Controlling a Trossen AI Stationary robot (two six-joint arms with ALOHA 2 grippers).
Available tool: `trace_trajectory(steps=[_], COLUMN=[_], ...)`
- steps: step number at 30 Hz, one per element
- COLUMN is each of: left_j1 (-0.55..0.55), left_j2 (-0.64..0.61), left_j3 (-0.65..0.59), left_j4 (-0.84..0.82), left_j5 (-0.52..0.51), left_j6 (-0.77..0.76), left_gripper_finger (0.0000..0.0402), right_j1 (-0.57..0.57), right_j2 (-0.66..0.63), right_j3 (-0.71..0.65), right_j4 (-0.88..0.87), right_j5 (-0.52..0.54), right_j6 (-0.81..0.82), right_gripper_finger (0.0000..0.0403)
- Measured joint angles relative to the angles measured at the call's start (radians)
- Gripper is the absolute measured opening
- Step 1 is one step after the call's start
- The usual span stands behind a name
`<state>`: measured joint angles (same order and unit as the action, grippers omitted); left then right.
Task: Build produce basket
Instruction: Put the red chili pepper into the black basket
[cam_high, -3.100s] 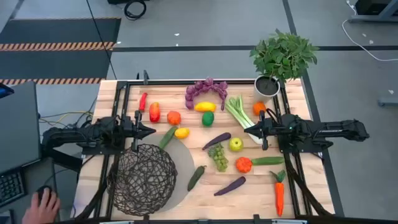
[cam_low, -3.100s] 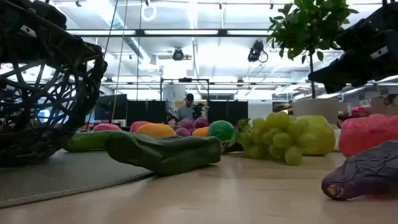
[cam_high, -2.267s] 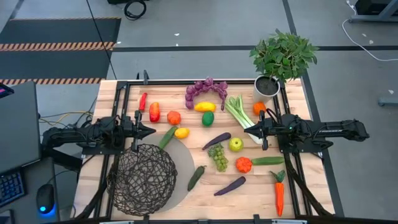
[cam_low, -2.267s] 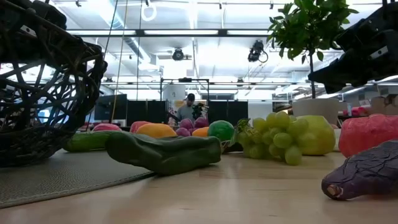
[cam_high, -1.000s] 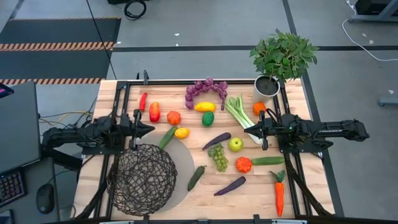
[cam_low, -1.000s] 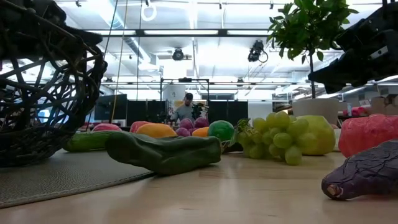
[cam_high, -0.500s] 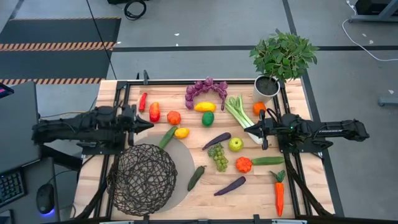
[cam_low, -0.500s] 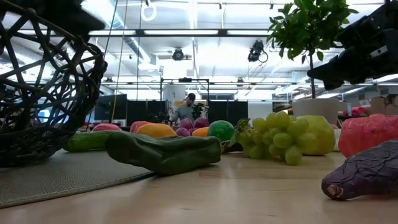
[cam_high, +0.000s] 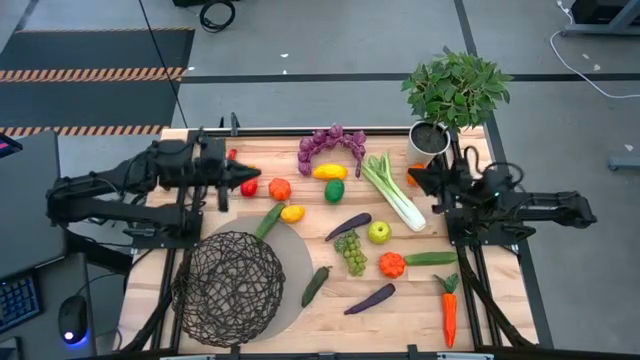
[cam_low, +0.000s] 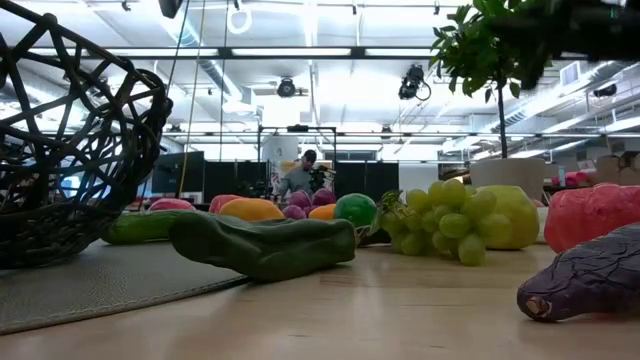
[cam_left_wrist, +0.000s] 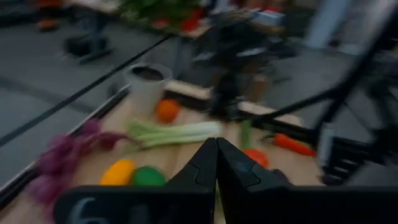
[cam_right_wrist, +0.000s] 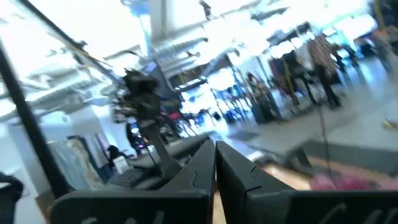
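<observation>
The dark wire basket (cam_high: 229, 288) stands on a round grey mat (cam_high: 291, 262) at the table's near left; it also fills the left of the low view (cam_low: 70, 150). The produce lies loose across the wooden table: a string of purple onions (cam_high: 330, 142), celery (cam_high: 392, 190), green grapes (cam_high: 351, 252), an apple (cam_high: 378, 232), a carrot (cam_high: 449, 310), a dark cucumber (cam_low: 265, 245). My left gripper (cam_high: 258, 175) hangs shut and empty above the far left of the table, fingertips together (cam_left_wrist: 216, 142). My right gripper (cam_high: 408, 176) is shut and empty above the far right, near the celery (cam_right_wrist: 214, 144).
A white pot (cam_high: 428, 138) with a leafy plant (cam_high: 455, 90) stands at the far right corner. Black frame rails run along the table's left and right sides. Two eggplants (cam_high: 369, 298), an orange pepper (cam_high: 391, 264) and a cucumber (cam_high: 431, 258) lie at the near right.
Both arms have risen from their low rest. My left gripper has gone up and toward the far edge, clear of the basket's rim. My right gripper has lifted and tipped its fingers upward, uncovering the celery's white end. Both have stayed shut. No produce has moved.
</observation>
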<state>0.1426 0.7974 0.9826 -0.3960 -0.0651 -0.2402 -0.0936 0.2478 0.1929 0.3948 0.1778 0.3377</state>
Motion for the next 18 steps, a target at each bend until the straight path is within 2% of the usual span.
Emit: trace_trajectory(steps=[4,8,13,18], left_j1=[0.078,0.135,0.149,0.148], left_j2=[0.099,0.191,0.238,0.250], left_j3=[0.105,0.176,0.199,0.199], left_j4=[-0.150,-0.282,-0.261,-0.219], left_j5=[-0.017,-0.001,-0.001,0.000], left_j6=[-0.071,-0.185,-0.300,-0.354], left_gripper_finger=[0.0011,0.0011,0.0011,0.0011], right_j1=[0.000,-0.001,-0.015,-0.020], right_j2=[0.116,0.285,0.482,0.586], right_j3=[0.209,0.447,0.671,0.770], right_j4=[-0.108,-0.285,-0.471,-0.442], right_j5=[-0.052,-0.040,-0.010,-0.014], right_j6=[-0.091,-0.194,-0.211,-0.156], right_gripper_finger=[0.0019,0.0019,0.0019,0.0019])
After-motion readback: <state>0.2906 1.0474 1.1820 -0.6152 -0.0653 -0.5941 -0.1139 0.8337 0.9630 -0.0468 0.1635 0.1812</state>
